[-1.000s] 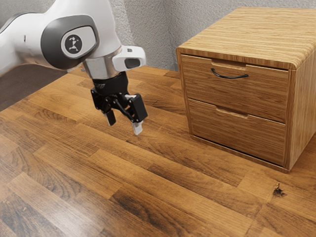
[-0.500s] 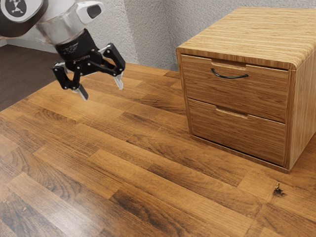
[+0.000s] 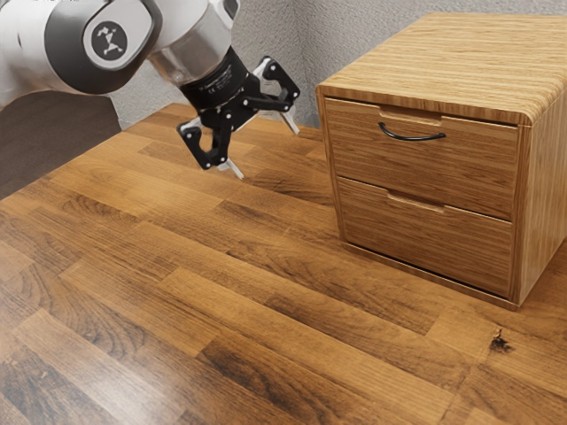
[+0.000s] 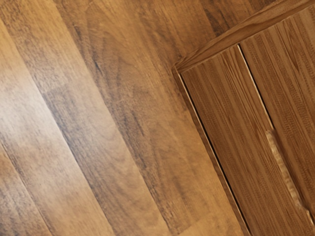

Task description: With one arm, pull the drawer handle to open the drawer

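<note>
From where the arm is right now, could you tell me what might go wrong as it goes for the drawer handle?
The handle is a thin bar close to the front of the upper drawer; the open, tilted gripper could miss it or jam a finger against the wood. The gripper hangs beside the cabinet, on the exterior view's left, so a straight approach might clip its front edge. The cabinet may slide when pulled.

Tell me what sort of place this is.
Likely a simulated indoor room, perhaps a workshop corner: a two-drawer wooden cabinet stands on a plank surface, with a grey textured wall behind it, and a robot's open claw hovers nearby.
</note>
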Robot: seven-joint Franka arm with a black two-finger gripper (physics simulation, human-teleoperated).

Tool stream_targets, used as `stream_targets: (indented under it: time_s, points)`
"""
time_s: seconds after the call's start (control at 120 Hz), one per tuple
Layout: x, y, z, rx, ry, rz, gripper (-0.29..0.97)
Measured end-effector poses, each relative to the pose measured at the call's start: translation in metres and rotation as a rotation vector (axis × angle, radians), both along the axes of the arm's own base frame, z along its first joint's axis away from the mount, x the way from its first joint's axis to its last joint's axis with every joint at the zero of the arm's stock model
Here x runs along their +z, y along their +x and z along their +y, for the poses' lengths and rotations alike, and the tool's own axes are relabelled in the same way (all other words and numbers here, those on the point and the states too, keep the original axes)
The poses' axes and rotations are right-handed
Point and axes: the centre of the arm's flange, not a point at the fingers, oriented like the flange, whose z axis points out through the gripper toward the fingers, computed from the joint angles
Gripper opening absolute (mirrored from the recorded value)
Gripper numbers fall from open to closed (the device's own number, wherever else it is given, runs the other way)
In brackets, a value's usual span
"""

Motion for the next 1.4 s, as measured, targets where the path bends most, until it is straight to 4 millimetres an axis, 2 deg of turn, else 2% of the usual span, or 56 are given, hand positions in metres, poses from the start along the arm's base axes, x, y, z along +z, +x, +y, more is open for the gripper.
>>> stream_targets:
  time_s: [0.217,0.392,0.617,0.683,0.8,0.925,1.017,1.217,1.4]
  points:
    - [0.002,0.011,-0.015,0.122,-0.048,-0.061,0.68]
    - [-0.018,0.035,-0.028,0.199,-0.086,-0.068,0.68]
    - [-0.013,0.041,-0.061,0.236,-0.146,-0.131,0.68]
    - [-0.012,0.045,-0.062,0.256,-0.162,-0.149,0.68]
    - [-0.02,0.067,-0.061,0.293,-0.184,-0.165,0.68]
    - [-0.029,0.08,-0.075,0.301,-0.202,-0.166,0.68]
    - [-0.042,0.089,-0.077,0.318,-0.206,-0.152,0.68]
    - [-0.058,0.099,-0.086,0.337,-0.218,-0.137,0.68]
    - [-0.069,0.106,-0.084,0.362,-0.224,-0.128,0.68]
